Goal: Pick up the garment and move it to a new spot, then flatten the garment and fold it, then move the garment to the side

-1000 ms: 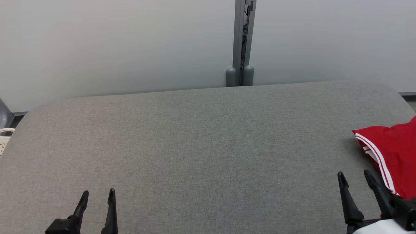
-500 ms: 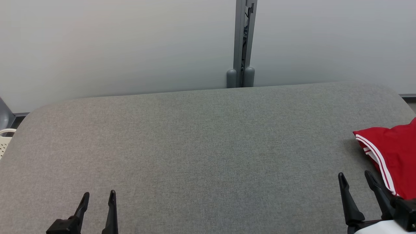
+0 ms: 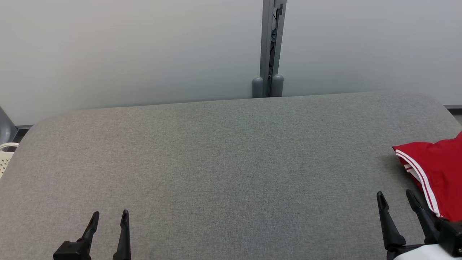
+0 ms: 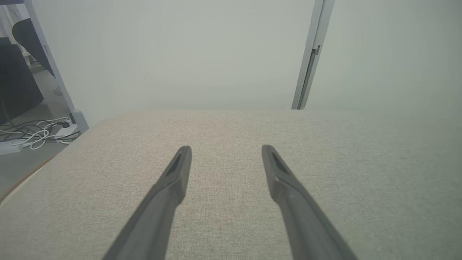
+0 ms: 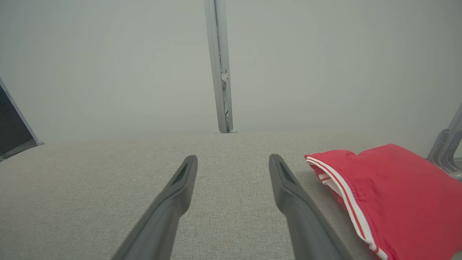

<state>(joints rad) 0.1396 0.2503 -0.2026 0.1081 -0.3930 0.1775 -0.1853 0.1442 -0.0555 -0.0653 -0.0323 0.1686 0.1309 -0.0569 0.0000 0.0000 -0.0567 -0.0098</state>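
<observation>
A red garment [image 3: 438, 169] with white stripes along its edge lies folded at the right end of the grey fabric table [image 3: 223, 159], partly cut off by the picture's edge. The right wrist view has the garment [image 5: 393, 187] just right of my fingers. My right gripper [image 3: 395, 194] stands open near the table's front, just left of the garment and not touching it. At the lower left, far from the garment, my left gripper [image 3: 110, 215] is open with nothing between its fingers [image 4: 173, 177].
A pale wall with a grey vertical post [image 3: 270, 47] runs behind the table. A cream basket [image 3: 5, 157] shows past the table's left end. Cables [image 4: 32, 131] lie on the floor to the left. A grey metal frame [image 5: 447, 151] stands beyond the garment.
The head view has shifted very slightly. Both grippers stay open in place and the garment has not moved.
</observation>
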